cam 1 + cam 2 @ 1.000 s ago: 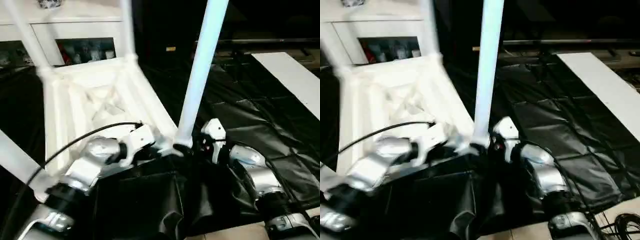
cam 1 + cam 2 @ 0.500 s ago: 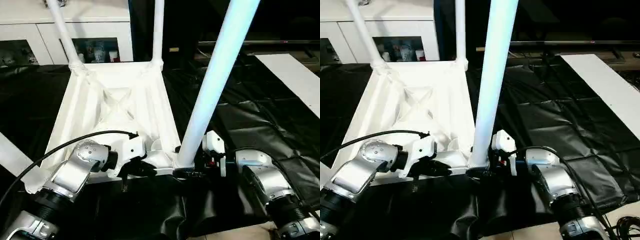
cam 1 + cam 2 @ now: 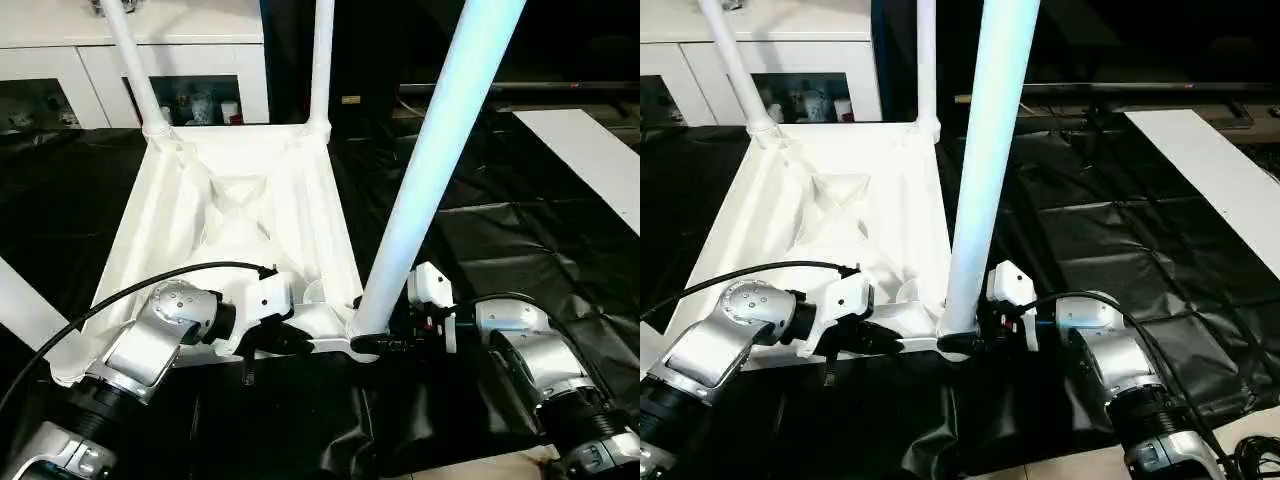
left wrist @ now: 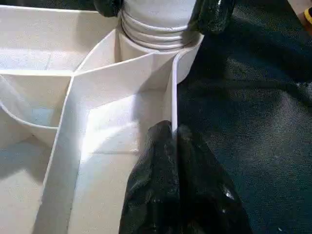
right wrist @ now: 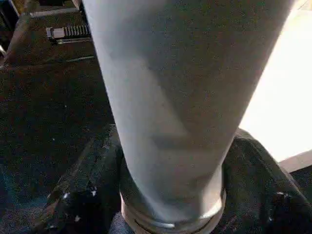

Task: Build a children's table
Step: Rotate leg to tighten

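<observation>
The white plastic rectangular tabletop [image 3: 235, 225] lies upside down on the black sheet [image 3: 520, 250] that covers the floor, its ribbed underside facing up. White tapered round legs stand in its corner sockets: 2 at the far corners, the far left leg [image 3: 135, 70] and the far right leg [image 3: 321, 65], and the near right leg [image 3: 440, 150] rising tall from the near right corner socket [image 4: 161, 41]. A 4th white leg [image 3: 25, 305] slants out at the near left corner.

The left gripper [image 3: 268, 338] has its black fingers [image 4: 178, 195] clenched on the thin raised rim of the tabletop along the near edge, just beside the near right socket; the left wrist view shows the rim wall pinched between them.

The right gripper [image 3: 385, 340] sits at the base of the near right leg, with 1 black finger [image 5: 83, 195] on each side of the leg just above its threaded collar. The fingers lie close against the leg, grasping it.

A white cabinet with glass doors [image 3: 190, 85] stands beyond the far edge of the sheet, and a flat white board [image 3: 590, 150] lies to the right.
</observation>
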`<state>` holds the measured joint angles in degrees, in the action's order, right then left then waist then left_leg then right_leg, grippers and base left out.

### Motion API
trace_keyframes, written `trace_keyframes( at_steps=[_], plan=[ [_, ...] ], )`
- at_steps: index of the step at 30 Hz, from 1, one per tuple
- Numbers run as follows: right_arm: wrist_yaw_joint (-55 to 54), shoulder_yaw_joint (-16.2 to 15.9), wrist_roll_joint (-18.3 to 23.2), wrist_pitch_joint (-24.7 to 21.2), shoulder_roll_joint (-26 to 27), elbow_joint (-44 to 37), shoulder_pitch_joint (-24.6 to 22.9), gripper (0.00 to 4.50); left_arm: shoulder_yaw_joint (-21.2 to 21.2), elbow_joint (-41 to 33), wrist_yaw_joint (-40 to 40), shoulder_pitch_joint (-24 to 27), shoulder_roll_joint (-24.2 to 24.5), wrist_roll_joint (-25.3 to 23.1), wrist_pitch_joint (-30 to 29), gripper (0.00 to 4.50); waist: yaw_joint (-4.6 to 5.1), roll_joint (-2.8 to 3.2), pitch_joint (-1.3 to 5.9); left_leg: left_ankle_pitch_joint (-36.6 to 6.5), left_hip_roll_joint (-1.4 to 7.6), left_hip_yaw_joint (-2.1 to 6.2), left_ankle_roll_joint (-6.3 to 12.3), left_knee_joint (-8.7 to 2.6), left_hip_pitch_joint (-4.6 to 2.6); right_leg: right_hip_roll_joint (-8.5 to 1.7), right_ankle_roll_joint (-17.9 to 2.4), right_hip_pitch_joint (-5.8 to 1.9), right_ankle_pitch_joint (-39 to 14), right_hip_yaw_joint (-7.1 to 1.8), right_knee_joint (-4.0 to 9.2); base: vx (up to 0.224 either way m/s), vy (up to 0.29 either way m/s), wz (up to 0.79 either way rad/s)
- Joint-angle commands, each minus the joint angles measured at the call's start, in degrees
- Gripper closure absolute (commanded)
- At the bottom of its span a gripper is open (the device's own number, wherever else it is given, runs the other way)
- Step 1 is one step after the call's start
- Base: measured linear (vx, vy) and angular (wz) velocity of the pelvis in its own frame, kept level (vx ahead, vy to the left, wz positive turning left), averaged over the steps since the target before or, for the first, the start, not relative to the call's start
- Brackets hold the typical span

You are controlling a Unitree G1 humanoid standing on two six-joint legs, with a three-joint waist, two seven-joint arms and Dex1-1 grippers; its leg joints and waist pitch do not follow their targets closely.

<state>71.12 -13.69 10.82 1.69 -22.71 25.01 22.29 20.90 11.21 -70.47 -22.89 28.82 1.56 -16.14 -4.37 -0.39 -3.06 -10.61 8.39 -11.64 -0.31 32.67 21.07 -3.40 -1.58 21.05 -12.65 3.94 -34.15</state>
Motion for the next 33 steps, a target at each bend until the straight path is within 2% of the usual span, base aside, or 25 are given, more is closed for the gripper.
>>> trace_keyframes(
  at_steps=[1, 9, 13, 17, 18, 19, 20, 21, 22, 23, 24, 25, 27, 28, 29, 30, 32, 33],
  plan=[
    [0.05, -1.03, -1.52, -0.19, -0.42, 0.95, -0.28, 1.92, 3.21, 1.90, -0.85, 1.51, 0.49, -1.47, -1.22, 4.50, 0.15, -0.03, 2.87, -8.26, 6.02, 2.62, 4.56, -3.38, -1.06, -6.31, -14.29, -1.76, -4.31, -3.66, 3.42, 0.000, 0.000, 0.00],
    [0.02, -1.51, -2.32, 1.36, -0.22, 1.84, -0.47, 1.94, 3.39, 1.40, -0.99, 1.92, 0.66, -1.37, -1.76, 4.50, 0.11, -0.19, 3.06, -6.99, 5.91, 2.56, 5.25, -3.15, -0.98, -6.27, -14.52, -1.87, -2.66, -3.60, 3.15, 0.000, 0.000, 0.00],
    [-3.24, -0.25, -2.19, 1.05, 1.02, 2.89, -0.35, 1.94, 3.26, 1.54, 0.29, 2.03, 0.44, -1.93, -2.07, 4.50, 0.12, -0.21, 3.07, -7.19, 5.91, 2.60, 5.14, -3.16, -0.98, -6.31, -14.46, -1.88, -3.38, -3.59, 3.18, 0.000, 0.000, 0.00],
    [-16.07, 4.57, -1.16, -1.54, 6.45, 7.99, 1.13, 1.94, 1.59, 4.81, 7.92, 0.46, -3.24, -3.67, -3.76, 4.50, 0.85, -0.30, 2.39, -13.49, 5.87, 2.80, 2.16, -3.65, -1.15, -6.59, -13.47, -1.44, -13.57, -3.81, 4.32, 0.000, 0.000, 0.00],
    [-18.58, 5.31, -1.00, -1.31, 7.78, 8.58, 1.09, 1.94, 1.27, 5.38, 9.47, 0.05, -4.29, -3.83, -4.26, 4.50, 1.40, -0.39, 2.09, -17.60, 5.70, 3.19, -0.18, -3.78, -1.42, -6.68, -11.42, -1.15, -21.92, -3.76, 5.00, -0.063, 0.003, -0.04],
    [-19.99, 5.70, -0.91, -1.04, 8.59, 8.86, 1.01, 1.94, 1.08, 5.70, 10.41, -0.20, -4.96, -3.90, -4.57, 4.50, 1.40, -0.39, 2.09, -17.60, 5.70, 3.19, -0.18, -3.78, -1.42, -6.68, -11.42, -1.15, -21.92, -3.76, 5.00, -0.070, 0.013, -0.09],
    [-22.63, 5.91, -1.25, -1.08, 9.99, 9.16, 0.82, 1.95, 0.86, 6.14, 11.96, -0.67, -6.23, -4.01, -5.29, 4.50, 1.78, -0.42, 2.01, -19.70, 5.78, 3.67, -1.33, -3.99, -1.27, -6.89, -9.07, -1.15, -27.23, -3.67, 5.41, -0.070, 0.013, -0.09],
    [-25.35, 5.97, -1.84, -1.08, 11.27, 9.48, 0.75, 1.97, 0.70, 6.52, 13.29, -1.09, -7.30, -4.15, -5.80, 4.50, 2.03, -0.23, 1.83, -21.53, 5.77, 3.86, -1.87, -4.14, -1.42, -6.89, -8.08, -0.77, -29.41, -3.68, 5.69, -0.062, 0.020, -0.11],
    [-29.35, 6.05, -2.78, -1.37, 12.99, 10.09, 0.93, 2.00, 0.33, 7.21, 15.43, -1.71, -8.93, -4.28, -6.83, 4.50, 2.25, -0.03, 1.81, -22.72, 5.75, 3.87, -2.38, -4.18, -1.53, -6.75, -7.81, -0.46, -30.09, -3.67, 5.74, -0.052, 0.021, -0.10],
    [-34.14, 6.14, -4.03, -1.65, 14.86, 10.90, 1.35, 2.00, 0.09, 7.96, 17.43, -2.42, -10.57, -4.44, -7.95, 4.50, 2.63, -0.20, 1.75, -24.41, 5.76, 4.12, -3.24, -4.38, -1.64, -6.75, -7.22, -0.37, -31.06, -3.60, 5.92, -0.052, 0.021, -0.10],
    [-38.21, 6.31, -5.16, -1.88, 16.40, 11.91, 1.96, 2.01, 0.05, 8.68, 19.17, -3.01, -11.92, -4.68, -8.70, 4.50, 2.93, -0.11, 1.63, -26.47, 5.60, 4.33, -3.86, -4.40, -1.82, -6.78, -6.67, -0.04, -32.89, -3.50, 6.16, -0.054, 0.024, -0.11],
    [-38.21, 6.31, -5.16, -1.88, 16.40, 11.91, 1.96, 2.01, 0.05, 8.68, 19.17, -3.01, -11.92, -4.68, -8.70, 4.50, 3.06, -0.18, 1.66, -27.42, 5.53, 4.43, -4.07, -4.38, -1.94, -6.81, -6.23, 0.01, -33.89, -3.39, 6.26, -0.051, 0.033, -0.15],
    [-45.97, 6.07, -8.19, -1.92, 18.91, 14.75, 4.04, 2.01, -0.20, 11.36, 23.48, -4.54, -15.09, -5.57, -9.95, 4.50, 3.38, -0.01, 1.61, -28.32, 5.44, 4.84, -4.17, -4.58, -1.40, -6.96, -5.21, -0.41, -34.77, -3.12, 6.46, -0.047, 0.037, -0.18],
    [-51.87, 5.94, -10.44, -1.68, 20.74, 17.15, 5.82, 2.01, -0.44, 13.67, 26.63, -5.78, -17.45, -6.45, -10.70, 4.50, 3.70, 0.17, 1.50, -29.65, 5.43, 4.87, -4.93, -4.76, -1.69, -6.72, -4.92, 0.08, -34.81, -3.03, 6.54, 0.000, 0.000, 0.00],
    [-52.66, 5.95, -10.71, -1.61, 20.98, 17.51, 6.08, 2.02, -0.47, 13.98, 27.00, -5.94, -17.75, -6.60, -10.78, 4.50, 3.89, 0.32, 1.47, -30.84, 5.32, 4.92, -5.35, -4.76, -1.97, -6.60, -4.91, 0.27, -34.96, -2.89, 6.65, 0.000, 0.000, 0.00],
    [-54.47, 6.69, -10.05, -2.06, 22.19, 18.53, 7.02, 2.04, -0.22, 14.91, 27.98, -6.45, -18.48, -7.14, -10.80, 4.50, 4.02, 0.42, 1.38, -34.22, 5.19, 5.05, -5.81, -4.50, -2.88, -6.57, -4.19, 0.76, -36.19, -2.53, 7.34, -0.058, 0.036, -0.10],
    [-57.95, 7.56, -9.45, -2.43, 24.43, 20.52, 8.85, 2.14, 0.38, 16.71, 29.69, -7.45, -19.82, -8.30, -10.90, 4.50, 4.64, 0.36, 1.17, -37.30, 5.12, 5.43, -5.57, -4.64, -3.00, -6.57, -3.48, 0.73, -36.18, -2.16, 7.76, 0.000, 0.000, 0.00],
    [-59.22, 8.15, -8.89, -2.14, 25.96, 21.79, 9.93, 2.22, 0.75, 17.71, 30.60, -8.04, -20.37, -9.06, -10.77, 4.50, 4.97, 0.40, 1.16, -39.37, 5.04, 5.52, -5.76, -4.77, -3.32, -6.30, -3.04, 0.93, -36.08, -1.88, 7.84, 0.000, 0.000, 0.00]
  ],
)
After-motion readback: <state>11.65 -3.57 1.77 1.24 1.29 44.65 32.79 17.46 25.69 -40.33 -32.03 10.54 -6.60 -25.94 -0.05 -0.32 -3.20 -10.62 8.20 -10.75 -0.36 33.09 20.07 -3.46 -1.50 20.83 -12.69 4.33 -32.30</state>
